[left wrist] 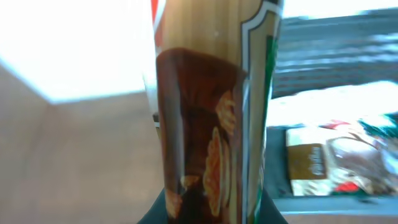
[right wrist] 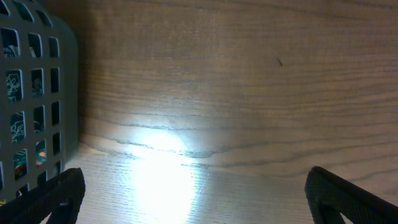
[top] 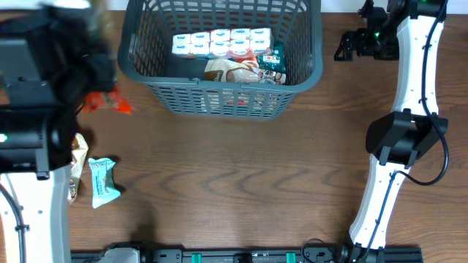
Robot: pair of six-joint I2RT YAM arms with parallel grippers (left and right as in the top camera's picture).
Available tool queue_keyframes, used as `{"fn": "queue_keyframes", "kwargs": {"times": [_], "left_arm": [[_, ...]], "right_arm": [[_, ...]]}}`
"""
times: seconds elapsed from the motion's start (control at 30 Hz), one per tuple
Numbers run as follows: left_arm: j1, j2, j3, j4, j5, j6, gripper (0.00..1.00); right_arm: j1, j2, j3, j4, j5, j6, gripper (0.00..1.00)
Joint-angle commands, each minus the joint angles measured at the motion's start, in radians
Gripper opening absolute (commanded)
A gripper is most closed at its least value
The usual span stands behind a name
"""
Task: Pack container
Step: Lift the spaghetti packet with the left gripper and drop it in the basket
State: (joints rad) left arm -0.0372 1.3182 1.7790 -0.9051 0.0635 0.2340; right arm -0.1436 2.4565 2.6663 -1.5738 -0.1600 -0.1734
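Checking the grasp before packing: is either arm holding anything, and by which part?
Left jaws hold a brown snack packet, seemingly by its near end; right jaws empty.

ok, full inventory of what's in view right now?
container: 1, dark grey, table far centre
white packs: about 5, white, inside container, far side
brown packet: 1, beige-brown, inside container, near side
green packet: 1, dark green, inside container, right
teal packet: 1, teal, table near left
beige packet: 1, beige, beside teal packet, partly hidden
biscuit packet: 1, brown, upright in left gripper
left gripper: 1, black, shut on biscuit packet
right gripper: 1, black, open, right of container
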Motion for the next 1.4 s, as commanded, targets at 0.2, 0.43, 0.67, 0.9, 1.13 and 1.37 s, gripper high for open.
{"fn": "queue_keyframes", "kwargs": {"times": [0.2, 0.43, 0.67, 0.9, 1.13, 1.37], "left_arm": [[-0.262, 0.144, 0.122, 0.340, 0.027, 0.552, 0.06], [-0.340, 0.351, 0.121, 0.467, 0.027, 0.589, 0.06], [-0.362, 0.539, 0.121, 0.348, 0.027, 0.588, 0.06], [-0.365, 0.598, 0.121, 0.199, 0.026, 0.587, 0.17], [-0.365, 0.523, 0.122, 0.172, -0.021, 0.575, 0.69], [-0.357, 0.338, 0.156, 0.174, -0.256, 0.391, 0.89]], "right_arm": [[0.000, 0.003, 0.001, -0.002, 0.002, -0.015, 0.99], [0.000, 0.003, 0.001, -0.008, 0.002, -0.015, 0.99], [0.000, 0.003, 0.001, -0.013, 0.002, -0.015, 0.99], [0.000, 0.003, 0.001, -0.011, 0.002, -0.016, 0.99], [0.000, 0.003, 0.001, -0.011, 0.002, -0.019, 0.99], [0.000, 0.003, 0.001, -0.013, 0.002, -0.019, 0.99]]}}
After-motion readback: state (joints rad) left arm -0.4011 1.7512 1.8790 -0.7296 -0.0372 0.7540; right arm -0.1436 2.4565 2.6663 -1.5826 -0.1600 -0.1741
